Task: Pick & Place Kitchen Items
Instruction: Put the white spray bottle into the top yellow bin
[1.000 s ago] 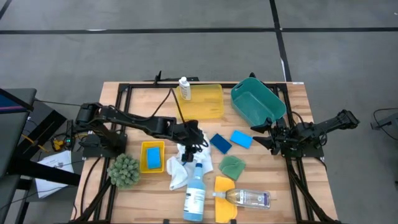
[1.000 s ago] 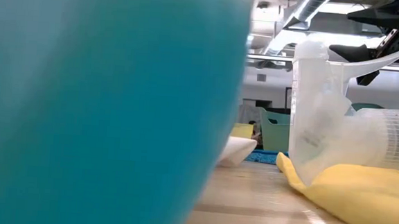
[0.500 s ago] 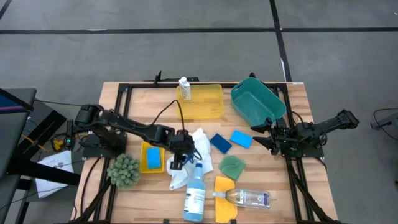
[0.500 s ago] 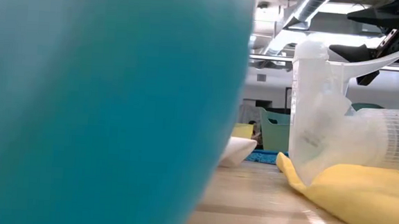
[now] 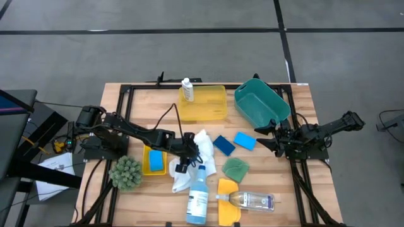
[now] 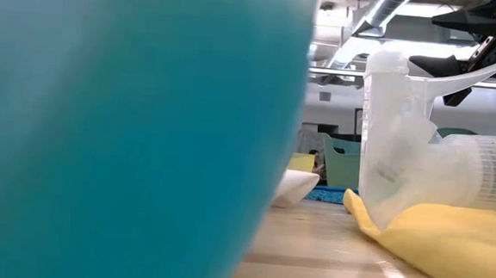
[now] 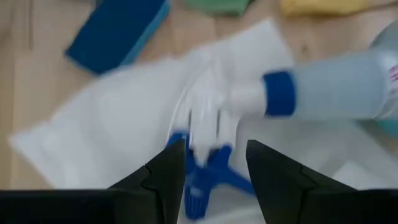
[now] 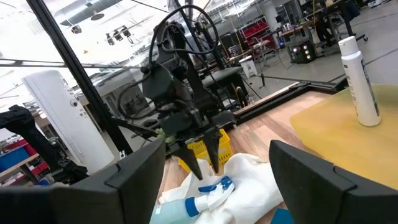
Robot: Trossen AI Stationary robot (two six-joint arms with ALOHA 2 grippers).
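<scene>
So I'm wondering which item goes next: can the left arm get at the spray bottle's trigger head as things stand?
Probably yes. The left gripper hangs right over the spray bottle, open fingers either side of the blue trigger. Only the white cloth lies underneath; nothing blocks the way down.

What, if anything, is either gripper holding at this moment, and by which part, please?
Nothing is held. The left gripper is open, poised above the blue trigger head of the spray bottle lying on the white cloth. The right gripper is open and empty.
</scene>
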